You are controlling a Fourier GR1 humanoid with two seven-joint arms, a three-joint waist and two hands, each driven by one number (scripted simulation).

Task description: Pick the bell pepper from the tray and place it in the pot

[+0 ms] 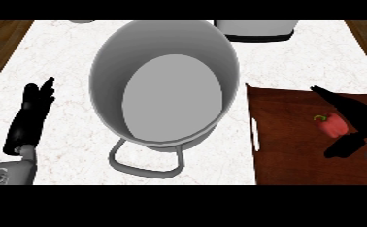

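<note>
My right hand [345, 124] brackets the pepper [332, 125] on the tray [287, 143], fingers spread, not clasping; it looks light, smooth, slippery; I'd grip its broad body; pot [168, 83] waits.

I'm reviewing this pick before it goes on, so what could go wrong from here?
1. The bell pepper sits between the right hand's fingers and thumb but does not look enclosed; it could slip out as they close.
2. The pepper lies near the tray's right side, and the pot stands to the left with a tall wall; a low carry might hit the rim.
</note>
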